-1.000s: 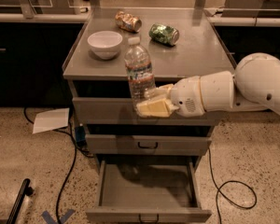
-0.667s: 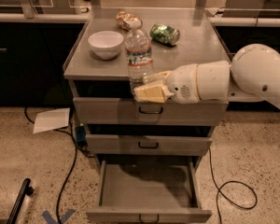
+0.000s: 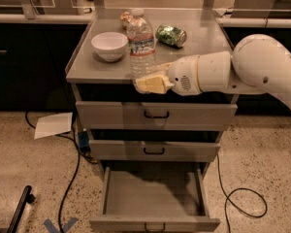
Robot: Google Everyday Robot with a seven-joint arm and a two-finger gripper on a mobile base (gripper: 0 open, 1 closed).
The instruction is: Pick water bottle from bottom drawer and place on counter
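The water bottle [image 3: 140, 43] is clear with a white cap and a pale label band. It stands upright over the front part of the counter [image 3: 203, 47]. My gripper [image 3: 153, 83] is shut on the water bottle near its base, with the pale fingers [image 3: 150, 85] around it. My white arm [image 3: 242, 69] reaches in from the right. The bottom drawer [image 3: 153, 198] is pulled open below and holds nothing.
On the counter a white bowl [image 3: 109, 45] sits left of the bottle, a green can [image 3: 170, 35] lies behind right, and a tan-and-orange can [image 3: 125, 18] lies behind. Two shut drawers [image 3: 155, 114] are above the open one. Cables [image 3: 237, 193] and a paper sheet [image 3: 53, 125] lie on the floor.
My gripper has lifted the water bottle up and slightly back, from in front of the top drawer to over the counter's front part.
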